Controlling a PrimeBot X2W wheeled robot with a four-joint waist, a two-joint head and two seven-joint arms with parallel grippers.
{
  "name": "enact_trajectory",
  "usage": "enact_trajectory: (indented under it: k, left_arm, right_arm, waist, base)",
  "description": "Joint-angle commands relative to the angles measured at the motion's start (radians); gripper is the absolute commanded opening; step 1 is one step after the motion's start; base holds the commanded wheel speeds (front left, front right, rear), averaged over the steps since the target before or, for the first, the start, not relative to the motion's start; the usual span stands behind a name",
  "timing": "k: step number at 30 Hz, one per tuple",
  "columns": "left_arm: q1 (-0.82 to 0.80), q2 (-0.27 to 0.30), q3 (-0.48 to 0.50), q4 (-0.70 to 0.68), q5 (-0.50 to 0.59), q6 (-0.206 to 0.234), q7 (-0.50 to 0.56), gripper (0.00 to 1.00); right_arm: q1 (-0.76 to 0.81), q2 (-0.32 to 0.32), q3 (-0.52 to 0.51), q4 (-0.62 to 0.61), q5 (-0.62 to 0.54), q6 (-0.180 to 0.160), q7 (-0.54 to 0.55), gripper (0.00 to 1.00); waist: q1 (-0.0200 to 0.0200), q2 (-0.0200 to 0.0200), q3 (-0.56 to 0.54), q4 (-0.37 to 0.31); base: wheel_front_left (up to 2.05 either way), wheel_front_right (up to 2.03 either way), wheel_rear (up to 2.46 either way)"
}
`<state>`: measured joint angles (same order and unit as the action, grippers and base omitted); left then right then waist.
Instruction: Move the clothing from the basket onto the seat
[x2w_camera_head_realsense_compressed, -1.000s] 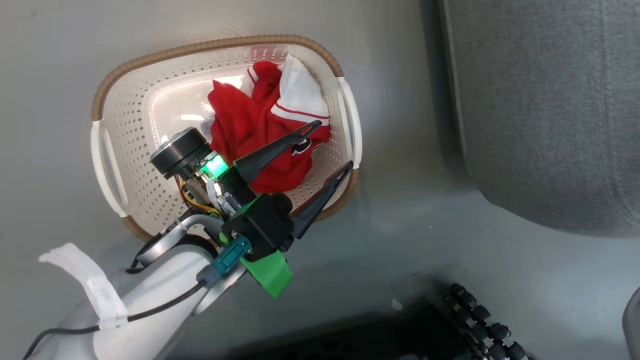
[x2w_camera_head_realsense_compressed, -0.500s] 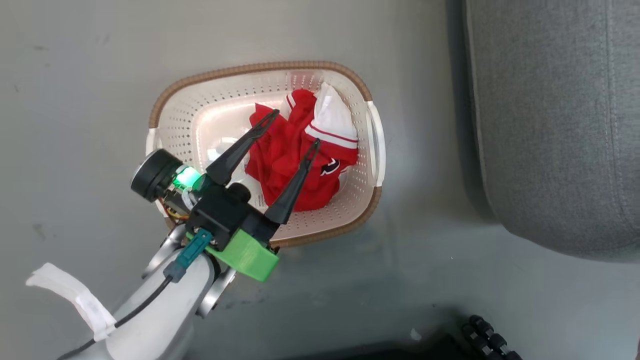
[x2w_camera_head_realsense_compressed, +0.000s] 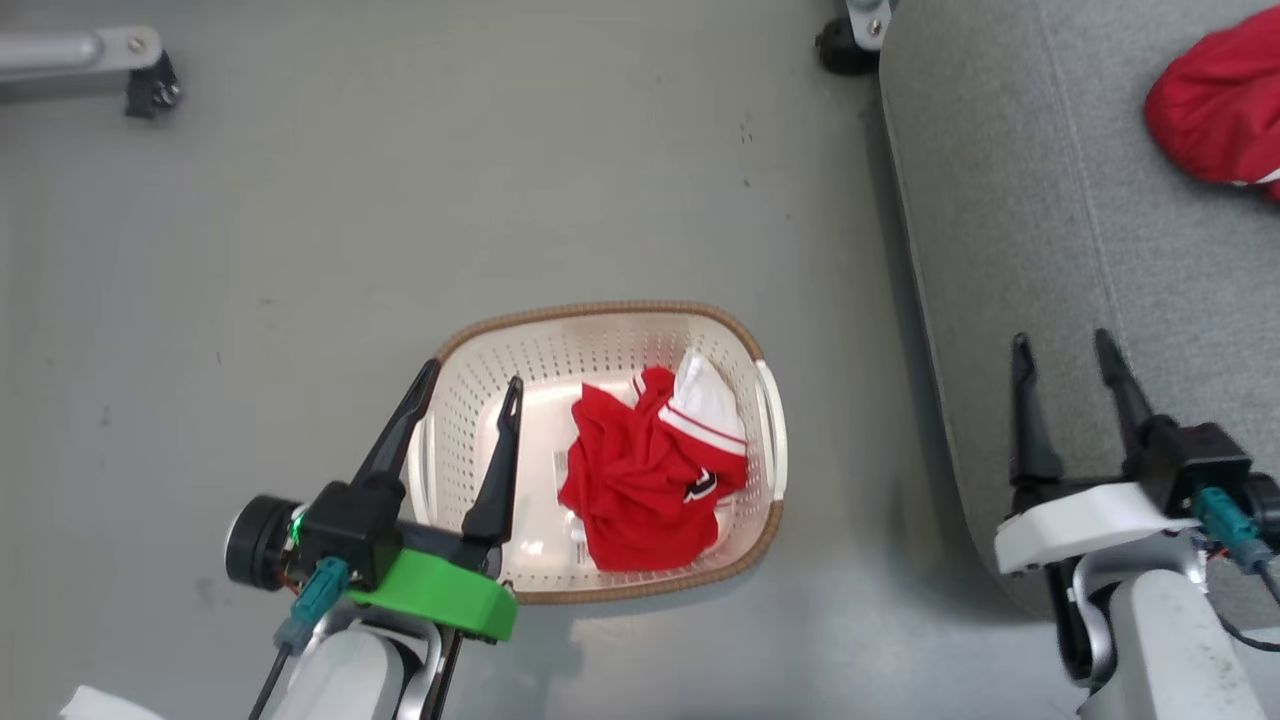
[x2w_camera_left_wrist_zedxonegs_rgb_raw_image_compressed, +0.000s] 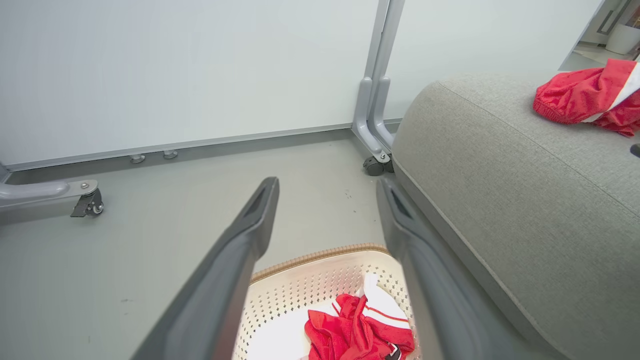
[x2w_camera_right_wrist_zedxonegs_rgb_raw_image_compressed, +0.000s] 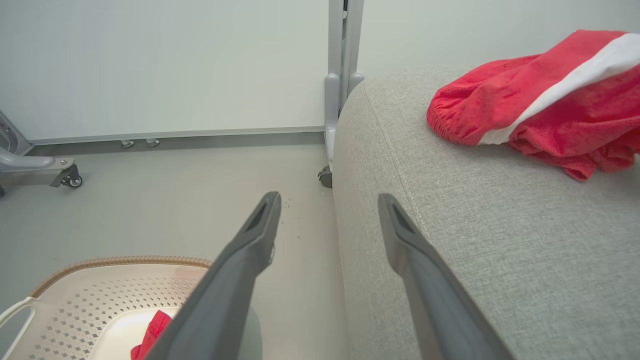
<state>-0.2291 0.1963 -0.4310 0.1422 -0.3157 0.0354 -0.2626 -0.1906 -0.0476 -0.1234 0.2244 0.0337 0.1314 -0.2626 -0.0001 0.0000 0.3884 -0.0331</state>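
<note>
The cream basket (x2w_camera_head_realsense_compressed: 600, 308) stands on the grey floor, and one crumpled red and white garment (x2w_camera_head_realsense_compressed: 640, 485) lies in its right half. A second red garment (x2w_camera_head_realsense_compressed: 1215, 120) rests on the grey seat (x2w_camera_head_realsense_compressed: 1000, 200) at the far right. My left gripper (x2w_camera_head_realsense_compressed: 473, 375) is open and empty, hovering over the basket's left end, clear of the garment. My right gripper (x2w_camera_head_realsense_compressed: 1060, 340) is open and empty above the seat's near edge. In the left wrist view, the garment (x2w_camera_left_wrist_zedxonegs_rgb_raw_image_compressed: 360, 330) sits in the basket (x2w_camera_left_wrist_zedxonegs_rgb_raw_image_compressed: 320, 255) below my left gripper (x2w_camera_left_wrist_zedxonegs_rgb_raw_image_compressed: 328, 182). The right wrist view looks past my right gripper (x2w_camera_right_wrist_zedxonegs_rgb_raw_image_compressed: 328, 196) to the garment (x2w_camera_right_wrist_zedxonegs_rgb_raw_image_compressed: 525, 110) on the seat (x2w_camera_right_wrist_zedxonegs_rgb_raw_image_compressed: 450, 225).
A white partition wall on grey wheeled legs stands behind the basket. One caster (x2w_camera_head_realsense_compressed: 845, 40) sits by the seat's far corner, and another leg (x2w_camera_head_realsense_compressed: 80, 50) at the far left. Bare grey floor (x2w_camera_head_realsense_compressed: 400, 200) surrounds the basket.
The head camera has pulled back, so the whole picture shifted. My left gripper has gone from above the garment to the basket's left end, still open and empty. The right gripper has come into view.
</note>
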Motion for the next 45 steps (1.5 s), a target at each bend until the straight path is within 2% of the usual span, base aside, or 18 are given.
enact_trajectory:
  k: [1,8,11,16,20,28,45]
  left_arm:
    - [0.046,-0.015,0.024,0.001,0.008,0.000,-0.003,1.00]
    - [0.207,-0.084,0.194,-0.063,0.059,-0.007,-0.002,1.00]
    - [0.264,-0.105,0.254,-0.104,0.081,-0.018,-0.002,1.00]
    - [0.375,-0.129,0.310,-0.150,0.120,-0.061,-0.002,1.00]
    - [0.442,-0.137,0.322,-0.166,0.158,-0.093,-0.002,1.00]
    - [0.537,-0.145,0.359,-0.190,0.171,-0.098,-0.002,1.00]
    - [0.510,-0.146,0.364,-0.172,0.175,-0.108,-0.002,1.00]
  right_arm:
    - [0.033,-0.005,0.034,-0.001,0.013,-0.001,-0.003,1.00]
    - [0.137,-0.005,0.187,-0.042,0.064,-0.001,-0.003,1.00]
    - [0.182,-0.005,0.209,-0.078,0.067,-0.001,-0.003,1.00]
    - [0.273,-0.005,0.220,-0.126,0.053,-0.001,-0.003,1.00]
    - [0.347,-0.004,0.206,-0.138,0.045,-0.001,-0.003,1.00]
    - [0.414,-0.004,0.205,-0.112,0.033,-0.001,-0.003,1.00]
    - [0.392,-0.004,0.214,-0.114,0.054,-0.001,-0.003,1.00]
  waist:
    - [0.0001,0.0000,-0.233,0.074]
    - [0.0001,0.0000,-0.379,0.101]
    - [0.0001,0.0000,-0.413,0.102]
    - [0.0001,0.0000,-0.479,0.088]
    - [0.0001,0.0000,-0.516,0.072]
    - [0.0001,0.0000,-0.536,0.038]
    - [0.0001,0.0000,-0.526,0.037]
  base:
    - [0.00,0.00,0.00]
    - [0.00,0.00,0.00]
    - [0.00,0.00,0.00]
    - [0.00,0.00,0.00]
    - [0.00,0.00,0.00]
    - [0.00,0.00,0.00]
    - [0.00,0.00,0.00]
